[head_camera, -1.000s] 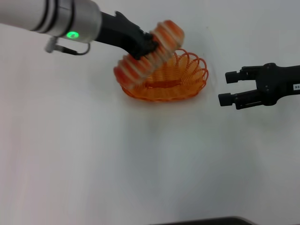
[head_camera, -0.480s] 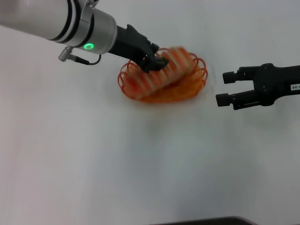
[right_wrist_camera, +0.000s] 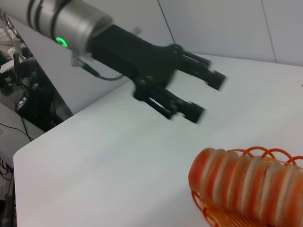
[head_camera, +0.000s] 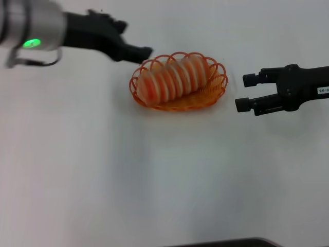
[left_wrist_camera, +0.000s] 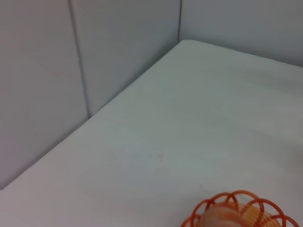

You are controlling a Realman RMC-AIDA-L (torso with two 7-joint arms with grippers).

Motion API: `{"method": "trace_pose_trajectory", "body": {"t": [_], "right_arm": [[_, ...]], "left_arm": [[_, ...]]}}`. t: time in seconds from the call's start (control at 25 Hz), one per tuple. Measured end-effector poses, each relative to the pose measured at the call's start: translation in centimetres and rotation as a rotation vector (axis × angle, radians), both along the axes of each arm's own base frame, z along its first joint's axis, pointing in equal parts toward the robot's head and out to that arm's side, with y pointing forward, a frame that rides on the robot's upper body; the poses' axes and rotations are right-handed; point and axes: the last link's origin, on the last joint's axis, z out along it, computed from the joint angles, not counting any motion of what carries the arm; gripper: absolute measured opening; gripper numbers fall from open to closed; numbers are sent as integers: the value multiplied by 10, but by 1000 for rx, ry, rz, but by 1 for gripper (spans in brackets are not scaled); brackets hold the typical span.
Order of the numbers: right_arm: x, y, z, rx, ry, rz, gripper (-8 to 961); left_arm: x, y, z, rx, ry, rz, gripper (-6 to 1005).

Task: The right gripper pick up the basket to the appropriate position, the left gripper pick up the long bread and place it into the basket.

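Overall, the white bench meets pale panelled walls at a corner. Long bread lies lengthwise in the basket. Left gripper hangs just beside the basket, jaws open and empty; right gripper waits near the opposite end, jaws spread.

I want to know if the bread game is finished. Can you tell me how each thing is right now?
long bread: lying inside the basket, let go.
basket: standing on the table, holding the bread, nobody gripping it.
left gripper: open, empty, off to the basket's left side.
right gripper: open, empty, to the right of the basket, not touching it.
table: white, carrying the basket.
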Motion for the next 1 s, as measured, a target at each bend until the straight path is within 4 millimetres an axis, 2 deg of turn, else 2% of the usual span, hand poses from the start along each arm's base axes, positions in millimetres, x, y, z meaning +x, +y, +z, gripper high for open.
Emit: {"method": "trace_pose_trajectory", "body": {"t": [0.16, 0.32, 0.44, 0.52, 0.72, 1.0], "right_arm": [[-1, 1, 1, 11, 8, -3, 931], [-3, 3, 1, 15, 14, 1, 931], [-5, 4, 0, 13, 17, 3, 931], [-6, 5, 0, 11, 18, 3, 931], [-7, 6, -1, 5, 15, 3, 931], [-7, 7, -3, 2, 15, 5, 931]], "left_arm": [[-43, -20, 36, -5, -104, 74, 772], [-93, -50, 58, -67, -199, 114, 944], [-129, -70, 70, -93, -267, 176, 946], [-145, -79, 76, -95, -312, 204, 946], [-165, -89, 82, -88, -391, 242, 946], [-163, -88, 77, -109, -397, 242, 946]]}}
